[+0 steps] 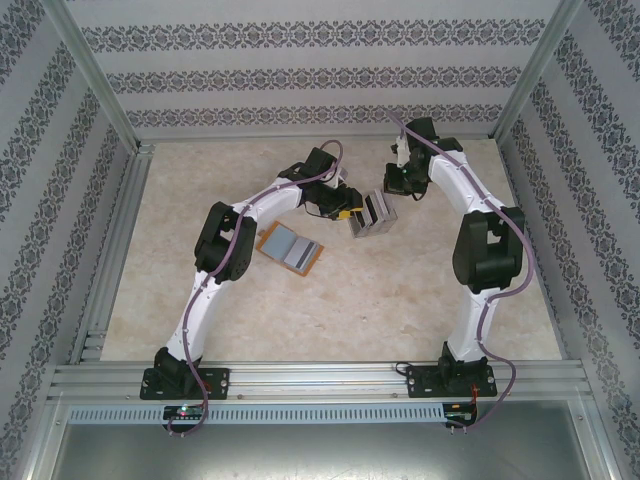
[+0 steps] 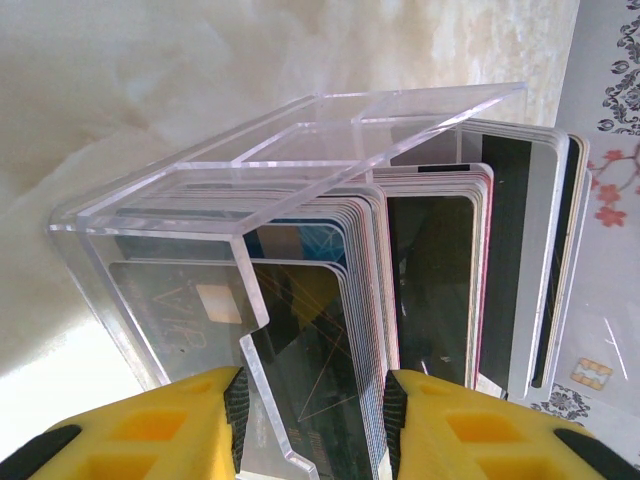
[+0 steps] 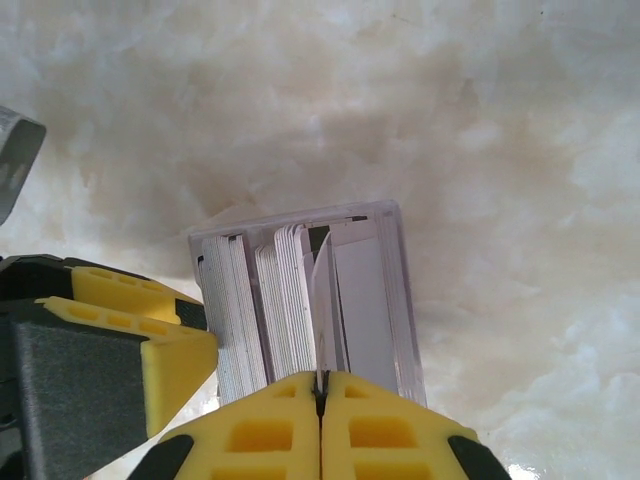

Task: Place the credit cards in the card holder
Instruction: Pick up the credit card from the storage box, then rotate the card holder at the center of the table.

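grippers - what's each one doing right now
left gripper: part open against the clear card box
right gripper: shut, pinching one card in that box

Pale marbled table (image 1: 400, 300): open tan card holder (image 1: 266, 243), clear card box (image 1: 372, 213) nearby.

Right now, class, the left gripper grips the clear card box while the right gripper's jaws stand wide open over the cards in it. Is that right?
No. The right gripper is shut, pinching the edge of one card in the clear card box; the right wrist view shows it. The left gripper doesn't grip the box.
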Robot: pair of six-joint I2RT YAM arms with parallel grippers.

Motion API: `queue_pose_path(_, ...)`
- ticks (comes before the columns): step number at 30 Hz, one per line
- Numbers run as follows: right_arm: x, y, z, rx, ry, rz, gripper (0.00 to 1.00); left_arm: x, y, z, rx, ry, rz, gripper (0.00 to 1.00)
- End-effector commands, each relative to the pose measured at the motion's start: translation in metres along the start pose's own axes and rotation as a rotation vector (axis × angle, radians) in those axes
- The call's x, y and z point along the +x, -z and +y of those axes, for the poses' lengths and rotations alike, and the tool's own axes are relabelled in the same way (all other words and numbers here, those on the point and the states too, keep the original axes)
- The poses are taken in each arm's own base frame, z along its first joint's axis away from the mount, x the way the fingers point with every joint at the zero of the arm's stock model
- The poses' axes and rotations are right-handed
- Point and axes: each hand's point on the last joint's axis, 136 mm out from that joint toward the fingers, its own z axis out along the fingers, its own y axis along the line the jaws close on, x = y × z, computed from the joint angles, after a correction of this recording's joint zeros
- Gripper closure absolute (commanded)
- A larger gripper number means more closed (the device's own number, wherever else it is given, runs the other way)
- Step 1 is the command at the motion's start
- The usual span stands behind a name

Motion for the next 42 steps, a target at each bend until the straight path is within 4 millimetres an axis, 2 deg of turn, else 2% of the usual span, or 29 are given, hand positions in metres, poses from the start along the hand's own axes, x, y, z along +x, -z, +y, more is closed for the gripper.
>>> queue_pose_path(1,0.001,0.019,0.007,-0.01,0.008,-0.023,0.92,0.009,-0.006,0.001,-0.01,-0.01,0.028,0.57)
queue_pose_path(15,-0.008,0.048,0.018,-0.033,0.008,-0.105,0.92,0.008,-0.005,-0.003,-0.004,-0.018,0.024,0.57)
queue_pose_path(28,-0.004,0.053,0.045,-0.202,-0.031,-0.13,0.92,0.006,-0.001,-0.003,-0.005,-0.018,0.019,0.57)
queue_pose_path(31,-0.002,0.053,0.053,-0.259,-0.048,-0.127,0.92,0.001,0.007,-0.003,-0.008,-0.027,0.005,0.57)
queue_pose_path(36,0.013,0.052,0.068,-0.366,-0.085,-0.1,0.91,-0.01,0.024,-0.001,-0.024,-0.026,-0.029,0.57)
queue_pose_path(42,0.042,0.035,0.083,-0.41,-0.09,-0.029,0.91,-0.02,0.04,0.013,-0.068,-0.018,-0.07,0.57)
